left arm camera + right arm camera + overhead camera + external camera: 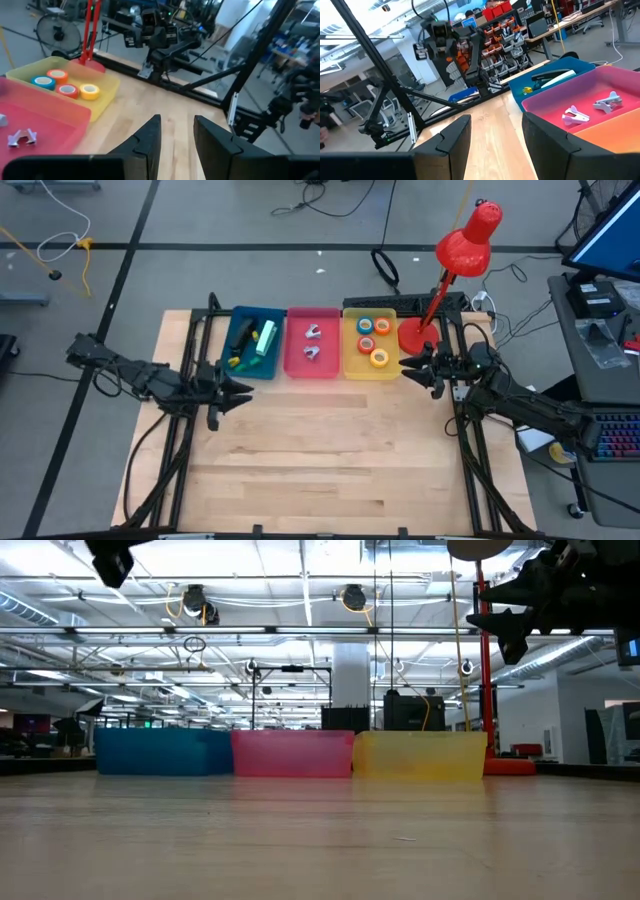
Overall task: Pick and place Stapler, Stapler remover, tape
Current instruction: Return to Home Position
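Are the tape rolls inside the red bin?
No, the four tape rolls lie in the yellow bin, right next to the red bin.

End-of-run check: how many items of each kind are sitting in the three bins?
Staplers, blue bin: 3
Staple removers, red bin: 2
Tape rolls, yellow bin: 4
Total: 9
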